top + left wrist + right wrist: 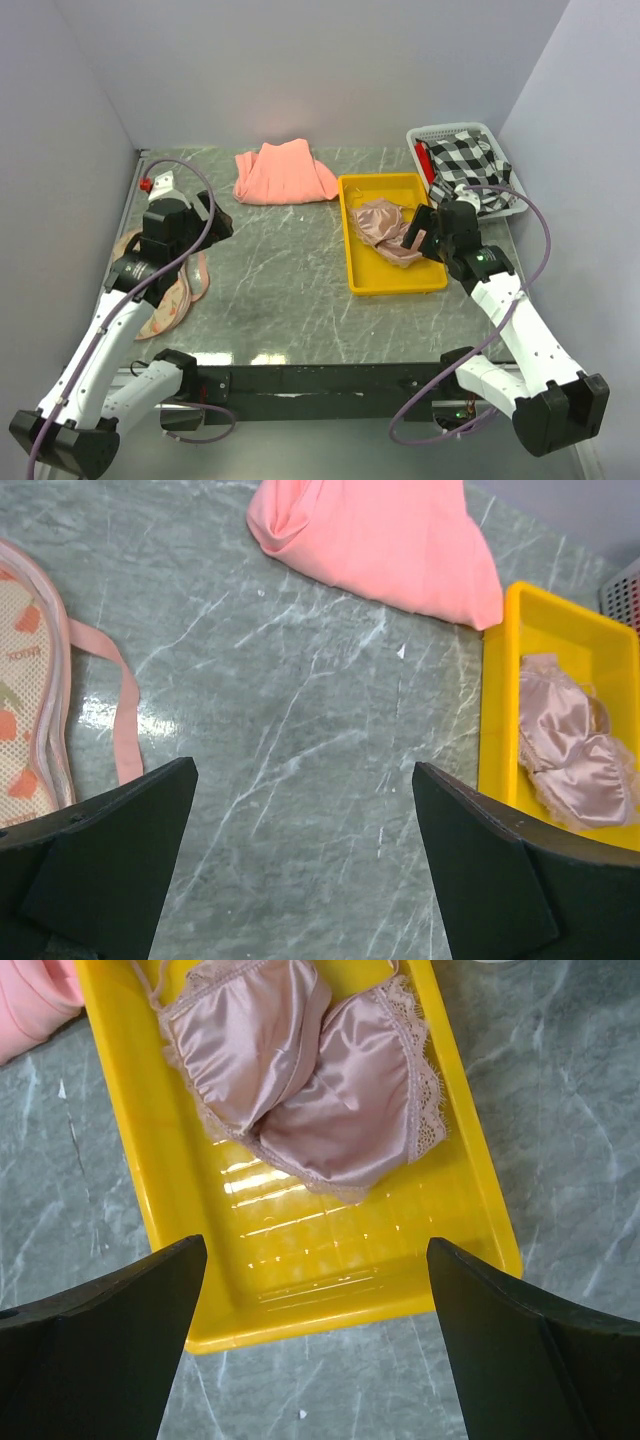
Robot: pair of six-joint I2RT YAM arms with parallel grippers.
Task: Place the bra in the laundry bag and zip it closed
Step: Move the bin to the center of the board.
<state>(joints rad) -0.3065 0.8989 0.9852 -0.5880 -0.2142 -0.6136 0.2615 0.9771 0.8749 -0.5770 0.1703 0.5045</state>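
The grey marble-patterned table [300,290] sat inside plain pale walls, with a yellow tray [365,282] towards the right side and a folded salmon cloth [283,172] at the back. A white basket [450,132] holding a checked cloth [470,160] stood in the far right corner.

The bra [300,1070] lay in the far half of the tray, its 2 satin cups side by side with the lace edge turned to the right. The right gripper [315,1250] hung over the near end of that tray with its jaws spread wide and nothing between them. From those jaws the bra lay straight ahead, just beyond the fingertips. Its long axis ran roughly across the gap from one finger to the other, tilted a little.

The left gripper [305,770] hovered over bare table with its jaws equally wide and empty. The laundry bag [25,700] lay flat just off its left finger, a pink loop trailing beside it. For this arm the bra was well off to the right, past the tray wall.

To my eye the right arm was clearly the nearer one. I judged a short reach forward and down would put a cup between its fingers, and turning the wrist might help the jaws pinch across the narrow way.
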